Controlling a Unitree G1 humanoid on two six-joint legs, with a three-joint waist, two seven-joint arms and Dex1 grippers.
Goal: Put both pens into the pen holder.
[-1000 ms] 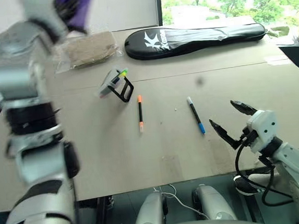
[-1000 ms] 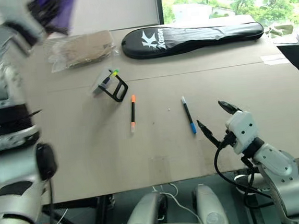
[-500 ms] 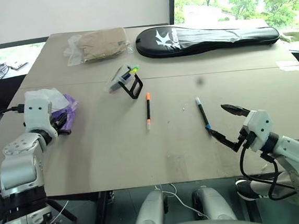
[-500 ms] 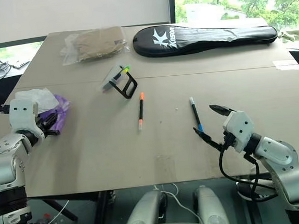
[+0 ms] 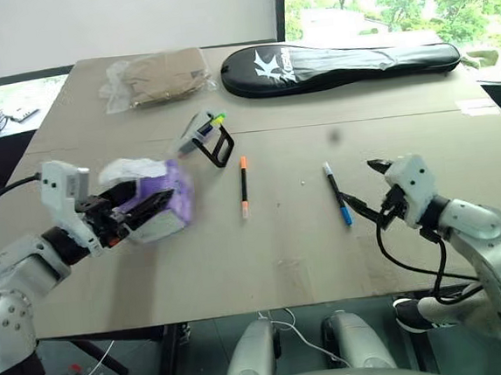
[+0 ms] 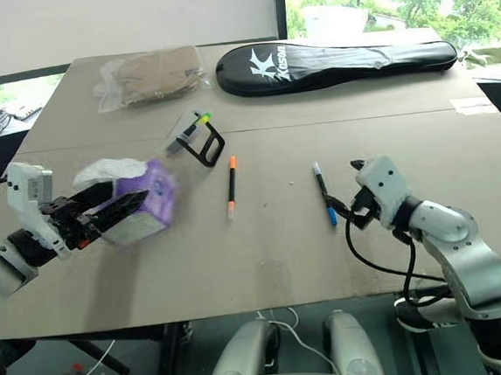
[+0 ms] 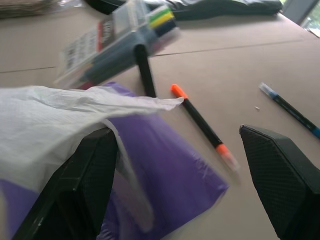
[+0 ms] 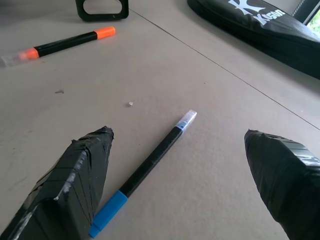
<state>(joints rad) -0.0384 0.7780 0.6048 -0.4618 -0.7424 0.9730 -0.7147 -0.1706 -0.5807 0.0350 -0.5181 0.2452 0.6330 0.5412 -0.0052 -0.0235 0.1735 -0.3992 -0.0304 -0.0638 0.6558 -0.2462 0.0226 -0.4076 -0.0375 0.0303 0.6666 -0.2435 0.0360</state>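
The pen holder (image 5: 204, 134), a tilted clear box on a black wire loop, stands left of the table's middle. The black pen with orange ends (image 5: 243, 186) lies just right of it. The blue-capped pen (image 5: 338, 194) lies further right. My right gripper (image 5: 360, 183) is open, with the pen's blue cap end (image 8: 107, 216) lying between its wide-spread fingers. My left gripper (image 5: 152, 212) is open. A purple tissue box (image 5: 160, 202) with white tissue on top sits at its left finger, reaching out past it on both sides, and the other finger stands clear of it.
A black racket bag (image 5: 345, 61) lies along the table's far edge. A clear plastic bag with brown contents (image 5: 157, 77) lies left of it. Bare cardboard tabletop (image 5: 292, 263) runs to the front edge.
My left arm came down from high up with the purple tissue box, carried it right toward the pen holder, and its fingers opened. My right gripper moved forward over the blue-capped pen.
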